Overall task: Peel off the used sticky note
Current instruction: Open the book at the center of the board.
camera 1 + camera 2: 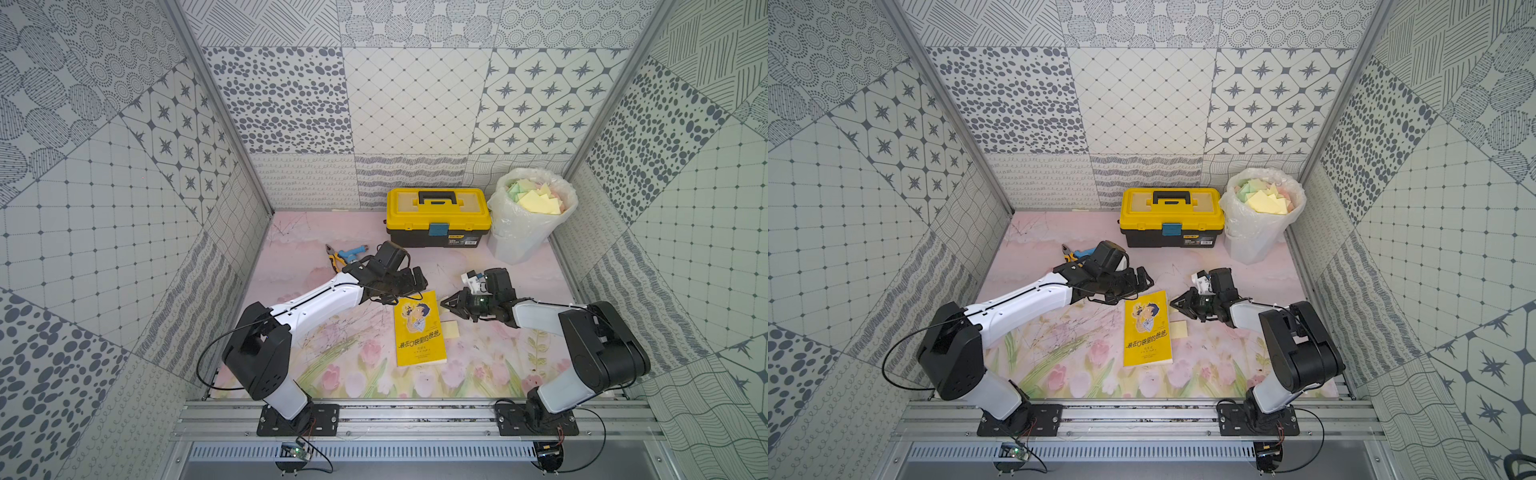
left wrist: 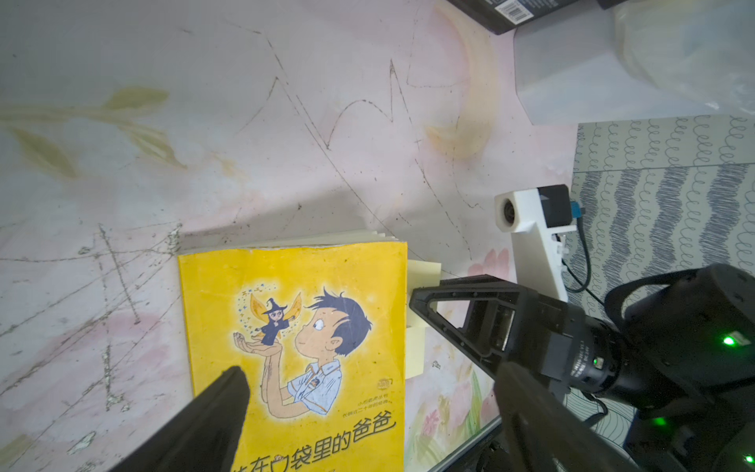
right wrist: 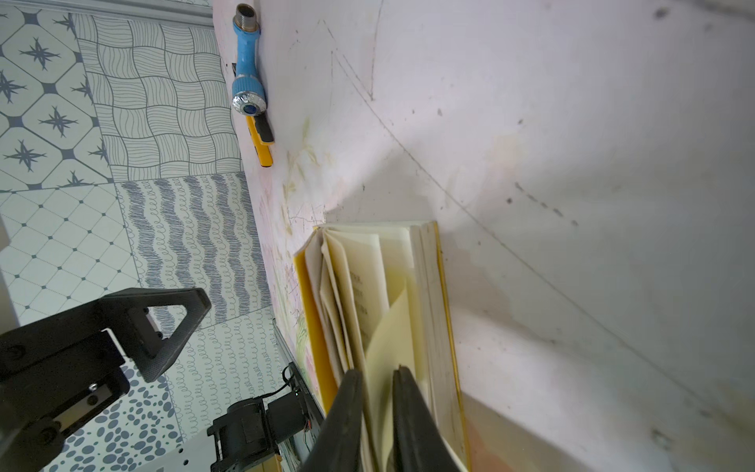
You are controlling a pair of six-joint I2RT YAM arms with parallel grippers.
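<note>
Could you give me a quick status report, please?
Left gripper open over yellow book. Right gripper narrow around sticky note at page edge, grip unconfirmed. Nothing blocking.

Yellow book cover: title "装在口袋里的爸爸"; toolbox label too small.

Sticky note: pale yellow, curled, projecting from the yellow book's page edge, between the closing fingers of the right pincer.
</note>
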